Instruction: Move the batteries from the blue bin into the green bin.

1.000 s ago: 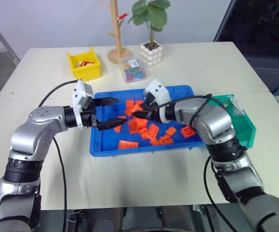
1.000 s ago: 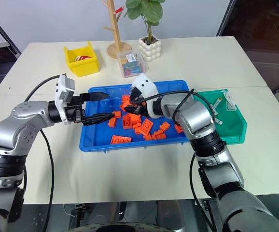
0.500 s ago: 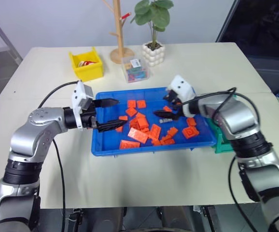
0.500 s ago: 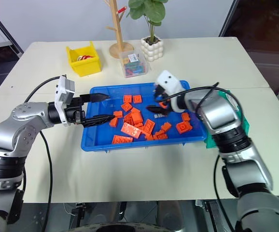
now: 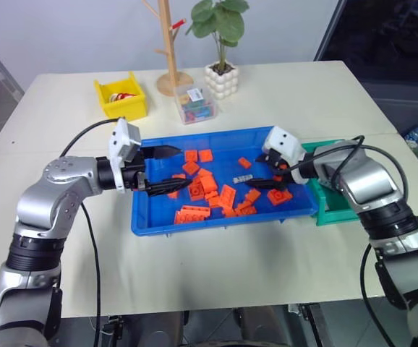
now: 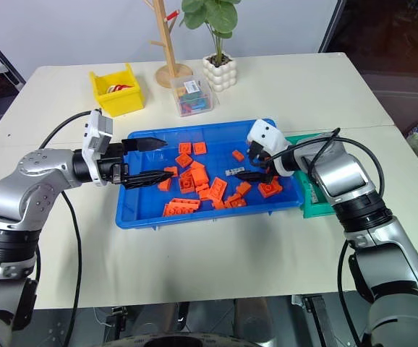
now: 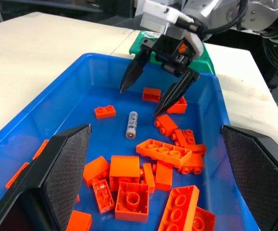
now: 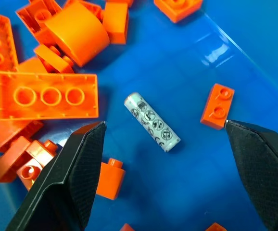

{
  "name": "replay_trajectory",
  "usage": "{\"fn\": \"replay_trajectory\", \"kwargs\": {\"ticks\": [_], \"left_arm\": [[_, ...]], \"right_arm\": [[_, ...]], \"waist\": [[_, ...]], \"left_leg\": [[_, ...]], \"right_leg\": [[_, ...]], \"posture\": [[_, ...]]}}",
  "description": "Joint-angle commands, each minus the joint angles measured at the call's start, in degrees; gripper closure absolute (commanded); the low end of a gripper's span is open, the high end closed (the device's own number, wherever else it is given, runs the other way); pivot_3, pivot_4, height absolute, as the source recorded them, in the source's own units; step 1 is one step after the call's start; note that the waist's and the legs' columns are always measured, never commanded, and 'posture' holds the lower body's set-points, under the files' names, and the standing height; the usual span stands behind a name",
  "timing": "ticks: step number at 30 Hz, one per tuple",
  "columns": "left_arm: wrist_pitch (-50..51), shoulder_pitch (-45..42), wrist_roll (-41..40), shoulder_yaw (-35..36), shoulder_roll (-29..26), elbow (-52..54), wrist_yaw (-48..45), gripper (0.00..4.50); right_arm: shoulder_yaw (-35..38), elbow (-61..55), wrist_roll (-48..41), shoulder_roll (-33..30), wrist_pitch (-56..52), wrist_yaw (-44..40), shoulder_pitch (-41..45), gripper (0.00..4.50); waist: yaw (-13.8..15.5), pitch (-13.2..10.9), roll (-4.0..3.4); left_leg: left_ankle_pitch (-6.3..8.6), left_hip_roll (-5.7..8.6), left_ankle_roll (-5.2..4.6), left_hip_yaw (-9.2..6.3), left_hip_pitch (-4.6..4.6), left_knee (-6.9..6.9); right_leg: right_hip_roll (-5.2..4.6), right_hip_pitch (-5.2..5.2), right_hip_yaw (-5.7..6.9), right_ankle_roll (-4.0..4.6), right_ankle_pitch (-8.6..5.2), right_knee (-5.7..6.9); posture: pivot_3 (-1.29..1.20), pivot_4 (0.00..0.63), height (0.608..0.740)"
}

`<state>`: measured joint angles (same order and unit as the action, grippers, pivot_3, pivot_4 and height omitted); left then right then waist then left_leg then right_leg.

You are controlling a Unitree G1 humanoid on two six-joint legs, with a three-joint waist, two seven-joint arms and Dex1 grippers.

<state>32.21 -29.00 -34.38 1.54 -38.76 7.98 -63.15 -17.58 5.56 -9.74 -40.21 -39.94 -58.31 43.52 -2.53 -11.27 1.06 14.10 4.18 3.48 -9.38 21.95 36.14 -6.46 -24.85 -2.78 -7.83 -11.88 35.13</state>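
Battery (image 8: 152,122) with small round printed symbols, no readable writing.

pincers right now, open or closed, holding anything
Left pincer: open, holding nothing, over the blue bin.
Right pincer: open, holding nothing, poised above a battery.

**Hidden and cut off**

Green bin (image 5: 330,206) largely covered by the right arm and the blue bin (image 5: 216,220) rim at right of frame. Contents of yellow bin (image 5: 120,96) and clear box (image 5: 194,104), upper left, too small to tell. Plant (image 5: 220,22) and wooden stand (image 5: 167,43) cropped at top edge.
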Motion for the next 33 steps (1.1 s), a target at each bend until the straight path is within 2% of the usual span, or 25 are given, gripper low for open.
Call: {"fn": "replay_trajectory", "kwargs": {"ticks": [1,7,8,10,16,17,22,27,33], "left_arm": [[-0.16,-0.27,-0.40,1.36,-0.41,1.34,0.58,0.00],[0.07,0.40,-0.66,1.88,-0.44,2.15,2.00,0.00],[0.09,0.61,-0.71,2.06,-0.54,2.34,2.24,0.00],[0.11,1.00,-0.84,2.45,-0.74,2.66,2.69,0.00],[0.62,2.23,-1.36,3.44,-1.13,4.02,3.56,0.00],[0.74,2.41,-1.42,3.55,-1.18,4.26,3.60,0.00],[0.94,2.05,-1.57,3.62,-1.17,3.88,3.61,0.00],[-0.92,-0.90,-0.77,2.49,0.95,0.14,3.41,0.00],[-3.01,-6.14,0.22,0.72,4.75,-5.53,1.81,0.00]], "right_arm": [[-0.54,1.70,1.03,1.94,1.90,-0.38,0.94,0.46],[-2.19,11.25,3.66,5.44,5.55,-1.82,3.49,0.46],[-2.26,12.43,3.75,5.92,5.66,-2.30,3.81,0.68],[-2.68,13.66,4.37,6.26,6.51,-3.09,4.10,1.27],[-2.52,14.67,5.47,7.22,7.67,-3.90,4.21,4.31],[-2.40,14.62,5.64,7.26,7.75,-3.94,4.16,4.46],[-0.69,14.67,6.14,7.54,7.53,-2.48,5.44,4.46],[4.07,11.03,5.09,5.82,4.31,-0.52,9.46,4.46],[8.54,2.82,4.15,-1.41,-2.66,-1.23,12.12,4.46]], "waist": [[-0.04,0.00,0.00],[0.03,0.00,0.00],[0.01,0.00,0.00],[0.00,0.00,0.00],[-0.03,0.00,0.00],[-0.02,0.00,0.00],[-0.01,0.00,0.00],[0.06,0.00,0.00],[0.33,0.00,0.00]], "left_leg": [[0.00,0.00,0.00,0.00,0.00,0.00],[0.00,0.01,0.00,0.00,0.00,0.01],[0.00,0.01,0.01,0.00,0.00,0.00],[0.00,0.01,0.01,0.00,-0.01,0.00],[0.00,0.01,0.01,-0.01,-0.04,0.00],[0.00,0.01,0.01,-0.01,-0.04,0.00],[0.00,0.01,0.01,-0.01,-0.05,0.00],[-0.01,0.02,0.02,-0.01,-0.03,0.00],[-0.01,0.04,0.02,-0.04,0.03,-0.01]], "right_leg": [[0.00,0.00,0.00,0.00,0.00,0.00],[0.00,0.00,0.00,0.00,0.00,0.00],[0.00,0.00,0.00,0.00,0.00,0.00],[0.00,0.00,0.00,0.00,0.00,0.00],[0.00,0.01,0.00,0.01,0.00,0.01],[0.00,0.02,0.00,0.01,0.00,0.01],[0.00,0.03,0.00,0.01,0.00,0.02],[0.00,0.01,0.00,0.01,0.01,0.02],[0.00,-0.01,0.00,0.01,0.01,0.00]], "posture": [[0.00,0.150,0.740],[0.00,0.150,0.740],[0.00,0.150,0.740],[0.00,0.150,0.740],[0.00,0.150,0.740],[0.00,0.150,0.740],[0.00,0.150,0.740],[0.00,0.150,0.740],[0.00,0.150,0.740]]}}
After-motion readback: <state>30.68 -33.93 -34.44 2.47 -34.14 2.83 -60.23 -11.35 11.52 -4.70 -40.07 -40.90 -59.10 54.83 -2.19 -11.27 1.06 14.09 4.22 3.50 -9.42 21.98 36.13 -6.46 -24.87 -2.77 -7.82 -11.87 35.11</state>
